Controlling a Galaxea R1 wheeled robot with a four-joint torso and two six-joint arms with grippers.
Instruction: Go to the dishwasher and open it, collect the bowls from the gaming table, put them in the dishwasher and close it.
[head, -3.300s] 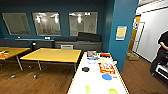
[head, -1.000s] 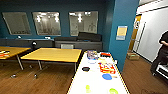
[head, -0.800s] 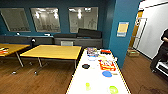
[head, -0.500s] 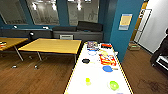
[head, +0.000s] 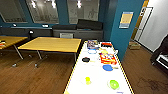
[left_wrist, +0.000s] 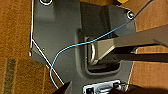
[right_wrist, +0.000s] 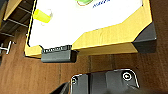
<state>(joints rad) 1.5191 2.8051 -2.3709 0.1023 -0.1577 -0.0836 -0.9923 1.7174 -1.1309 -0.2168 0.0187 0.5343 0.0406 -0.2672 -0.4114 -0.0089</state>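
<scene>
I'm looking straight down the gaming table (head: 96, 75) in the head view: a long glossy white top with a yellow edge, running from the near bottom of the picture away toward the teal wall. It sits to the right of a yellow-topped work table (head: 51, 44), with brown wood floor (head: 37, 77) between and around them.

On the white top, nearest me, there's a green bowl (head: 113, 84) toward the right edge; I can't tell whether anything is in it. Left of it stands a yellow cup (head: 87, 80). Further along I see a blue bowl (head: 107, 67), then a dark bowl (head: 86, 59) nearer the left edge, contents unreadable in both. Beyond those lies a red box (head: 108, 59), and at the far end a colourful box (head: 92, 44) and a red item (head: 106, 44) I can't identify.

The right wrist view gives me the near end of the table (right_wrist: 105, 35): yellow frame, a black slot piece (right_wrist: 56, 53) on the end, a dark corner cap, the yellow cup (right_wrist: 42, 15) on the white surface and a sliver of the green bowl (right_wrist: 86, 2).

The left wrist view has the robot's own dark plate over the floor, with a blue cable (left_wrist: 82, 45) across it.

Left pincer: I can't tell its state. Right pincer: same, can't tell.
</scene>
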